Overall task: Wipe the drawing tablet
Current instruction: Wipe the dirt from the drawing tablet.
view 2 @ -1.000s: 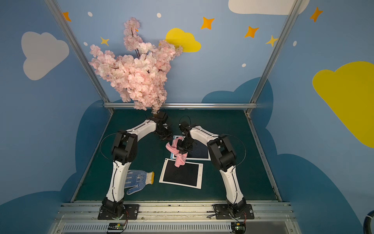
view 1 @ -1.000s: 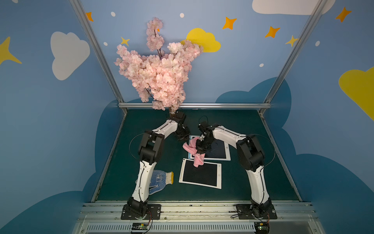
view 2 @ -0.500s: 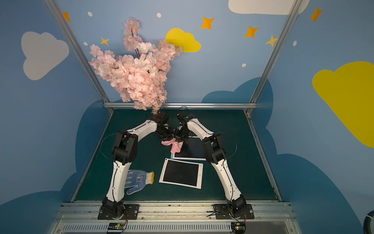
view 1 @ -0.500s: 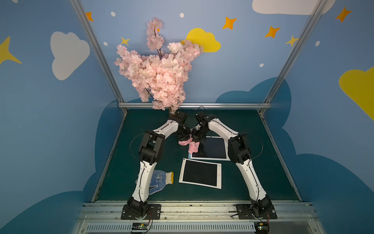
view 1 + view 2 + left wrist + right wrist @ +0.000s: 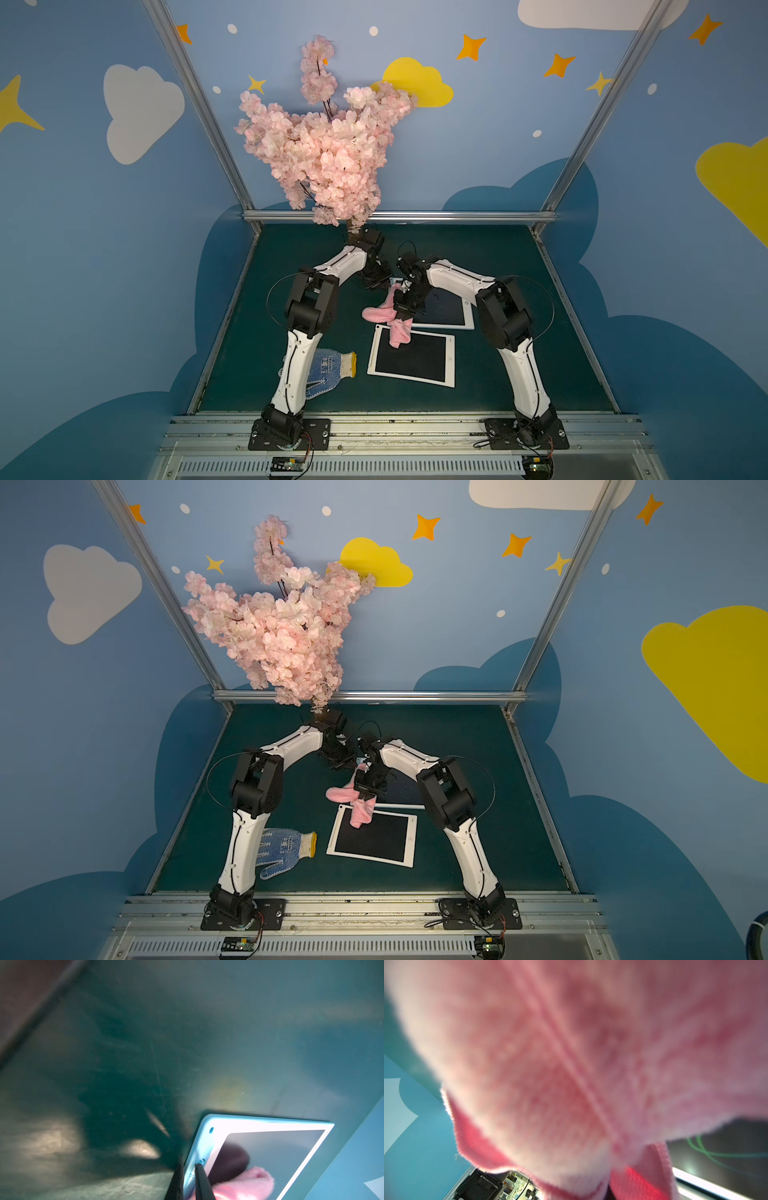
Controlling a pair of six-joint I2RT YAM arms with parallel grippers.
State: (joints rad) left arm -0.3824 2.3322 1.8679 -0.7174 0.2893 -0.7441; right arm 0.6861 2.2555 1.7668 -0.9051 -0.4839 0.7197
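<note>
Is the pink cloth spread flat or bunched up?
Bunched up: the pink cloth hangs crumpled from the shut right gripper, one end over the near tablet's corner.

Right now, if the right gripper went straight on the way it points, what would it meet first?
The right gripper would likely press the pink cloth it holds onto the far tablet below; depth is unclear.
</note>
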